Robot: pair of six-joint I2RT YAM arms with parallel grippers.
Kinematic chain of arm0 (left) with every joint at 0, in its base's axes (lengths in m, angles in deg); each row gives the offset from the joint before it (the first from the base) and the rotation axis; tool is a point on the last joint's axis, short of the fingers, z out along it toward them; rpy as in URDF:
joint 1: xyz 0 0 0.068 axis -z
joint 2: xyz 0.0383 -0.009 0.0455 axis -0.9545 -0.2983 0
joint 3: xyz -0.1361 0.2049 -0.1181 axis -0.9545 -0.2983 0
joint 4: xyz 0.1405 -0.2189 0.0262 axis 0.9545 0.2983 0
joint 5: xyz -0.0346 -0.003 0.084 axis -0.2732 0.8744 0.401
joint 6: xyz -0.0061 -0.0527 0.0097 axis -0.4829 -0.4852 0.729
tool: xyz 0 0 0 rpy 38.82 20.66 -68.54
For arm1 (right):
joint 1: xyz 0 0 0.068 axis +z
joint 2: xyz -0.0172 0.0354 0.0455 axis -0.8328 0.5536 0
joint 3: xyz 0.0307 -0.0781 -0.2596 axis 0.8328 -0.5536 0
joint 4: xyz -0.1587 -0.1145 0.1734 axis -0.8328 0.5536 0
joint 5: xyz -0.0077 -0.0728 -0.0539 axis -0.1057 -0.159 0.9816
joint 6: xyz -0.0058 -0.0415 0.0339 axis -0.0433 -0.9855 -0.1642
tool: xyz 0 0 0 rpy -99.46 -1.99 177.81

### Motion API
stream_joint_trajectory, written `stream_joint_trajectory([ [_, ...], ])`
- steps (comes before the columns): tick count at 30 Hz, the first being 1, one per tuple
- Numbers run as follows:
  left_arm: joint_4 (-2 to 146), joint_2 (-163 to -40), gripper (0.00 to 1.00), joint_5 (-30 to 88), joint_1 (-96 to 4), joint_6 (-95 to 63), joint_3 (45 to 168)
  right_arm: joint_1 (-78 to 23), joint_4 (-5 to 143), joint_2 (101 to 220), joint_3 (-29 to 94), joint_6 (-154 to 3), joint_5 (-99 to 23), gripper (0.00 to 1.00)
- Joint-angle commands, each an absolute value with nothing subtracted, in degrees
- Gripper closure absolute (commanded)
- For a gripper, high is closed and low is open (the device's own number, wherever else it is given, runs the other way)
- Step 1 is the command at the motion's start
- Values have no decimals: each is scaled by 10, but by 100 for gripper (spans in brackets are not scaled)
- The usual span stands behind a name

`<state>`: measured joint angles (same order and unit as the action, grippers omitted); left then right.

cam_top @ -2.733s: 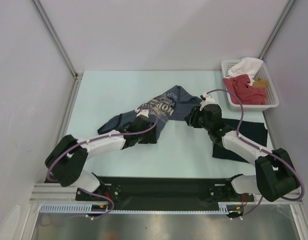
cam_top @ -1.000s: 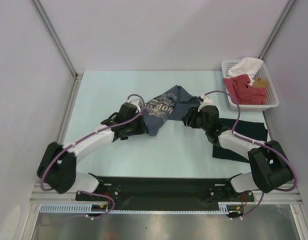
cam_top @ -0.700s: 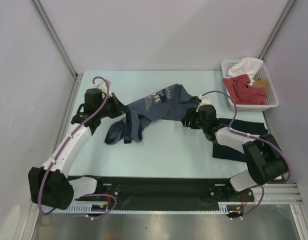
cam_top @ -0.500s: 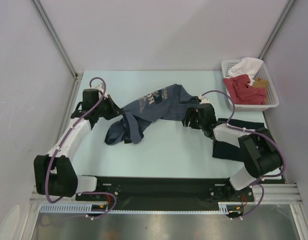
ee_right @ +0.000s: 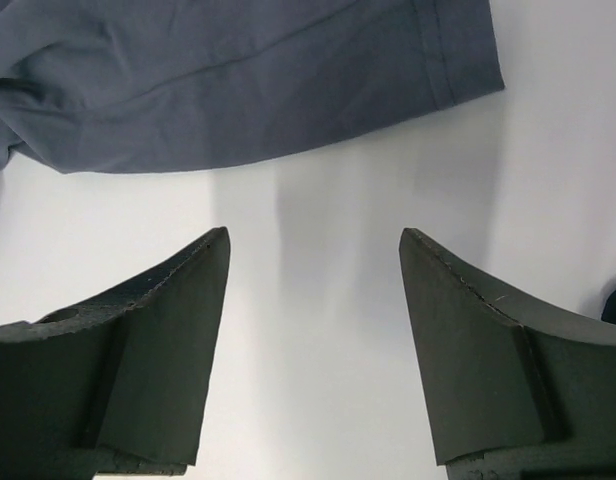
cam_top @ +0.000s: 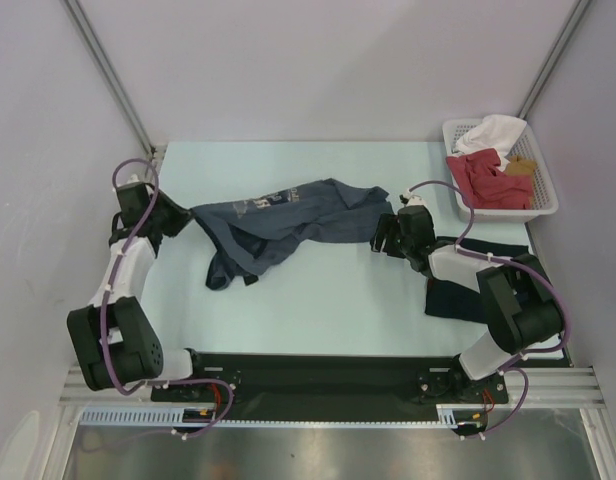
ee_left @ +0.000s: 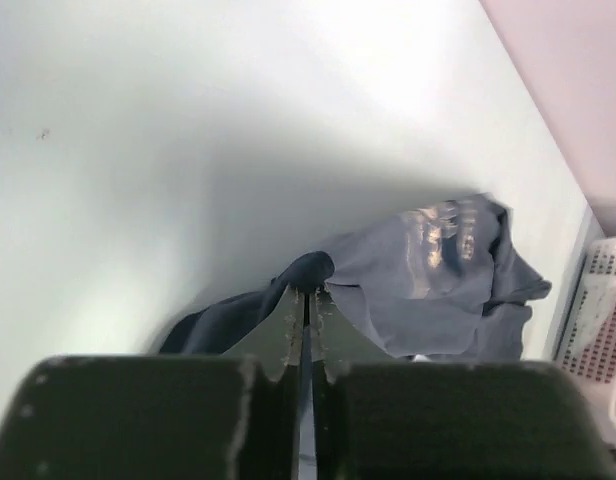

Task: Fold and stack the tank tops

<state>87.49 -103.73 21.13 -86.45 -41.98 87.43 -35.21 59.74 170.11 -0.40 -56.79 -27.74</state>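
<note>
- Left gripper [ee_left: 306, 300] is clamped shut on a fold at one end of the slate-blue tank top [cam_top: 288, 215], far out toward the left edge of the worktop [cam_top: 328, 295].
- From that pinch the slate-blue tank top stretches rightward in one long band. Its long axis runs across the worktop, side to side, and its far end lies just ahead of the right gripper [ee_right: 314, 235].
- Right gripper stands with its jaws spread wide and nothing between them. Bare worktop shows in the gap, and a stitched hem of the slate-blue cloth lies just beyond the fingertips, apart from them.
- Not far to the right of the left gripper, a bunched part of the same top sags toward the near edge in loose folds.
- White lettering [cam_top: 263, 203] shows on the upper side of the band, closer to the left gripper than to the right one. It is creased, and I cannot read it.
- Behind the right gripper, under that arm, the dark navy tank top [cam_top: 446, 300] lies flat on the worktop. The arm hides part of it.
- Beyond and to the right of the right gripper, a white slatted basket [cam_top: 508, 214] sits in the far corner.
- It holds a crumpled red garment [cam_top: 483, 180] at its nearer end, a white garment [cam_top: 493, 132] heaped at its far end and draped over the rim, and a small tan-brown item [cam_top: 523, 165] that I cannot identify.
</note>
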Motion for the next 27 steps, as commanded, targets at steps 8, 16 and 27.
stream_joint_trajectory([
  [8, 879, -1146, 14, 228, -850, -424, 1030, -356, 567, 1676, -4, -556, -290, 27],
  [16, 946, -1087, 16, 318, -636, -355, 1034, -356, 554, 1678, -8, -552, -301, 35],
  [27, 934, -1173, 22, 421, -459, -381, 1024, -356, 554, 1662, -16, -547, -297, 43],
])
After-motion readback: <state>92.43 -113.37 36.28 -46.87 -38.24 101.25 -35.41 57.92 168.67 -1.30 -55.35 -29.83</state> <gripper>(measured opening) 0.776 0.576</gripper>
